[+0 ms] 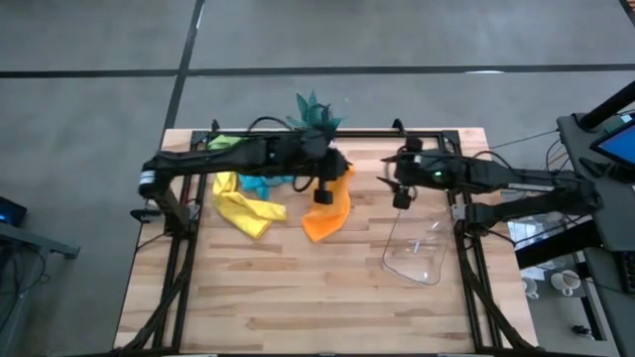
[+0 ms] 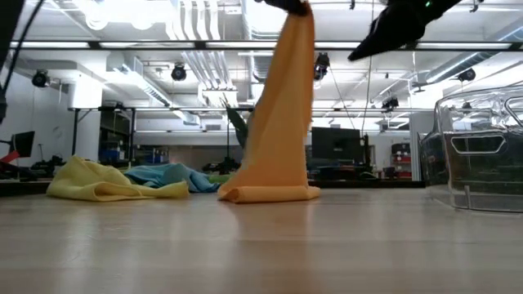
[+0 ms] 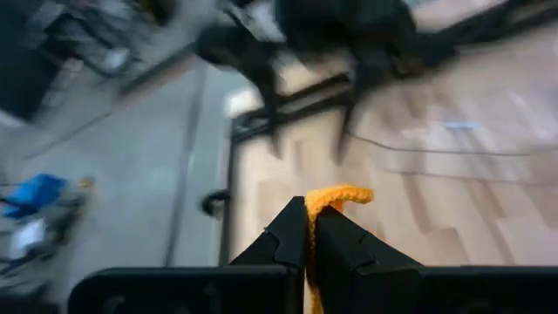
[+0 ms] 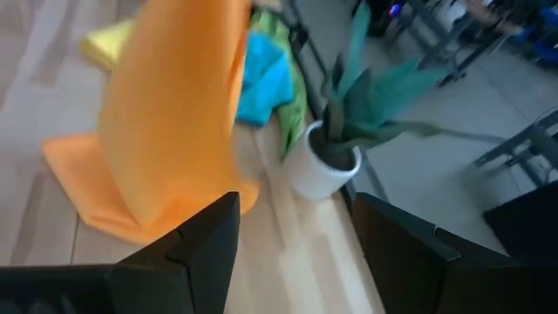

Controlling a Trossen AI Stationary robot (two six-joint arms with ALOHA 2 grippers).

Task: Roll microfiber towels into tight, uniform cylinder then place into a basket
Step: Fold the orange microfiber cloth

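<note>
My left gripper (image 1: 342, 169) is shut on an orange towel (image 1: 327, 216) and holds it high over the middle of the table. In the low view the orange towel (image 2: 282, 122) hangs down as a long drape. My right gripper (image 1: 402, 196) is open and empty, raised just right of the towel, which shows ahead of its fingers (image 4: 166, 131). A yellow towel (image 1: 245, 208), a light blue one (image 1: 264, 183) and a green one (image 1: 228, 144) lie heaped at the far left. The clear basket (image 1: 417, 253) stands on the table at the right. My left gripper pinches the orange towel's top edge (image 3: 342, 195) between its two fingers, and a small bunch of cloth sticks out past the tips. The fingers come from the table's left. The towel hangs slack below them, and its lower end (image 2: 270, 193) lies folded on the table.
A green spiky plant in a white pot (image 1: 317, 111) stands at the far edge behind the towels. Bare wood (image 1: 298, 297) fills the near half of the table. The basket also shows at the right of the low view (image 2: 482, 155).
</note>
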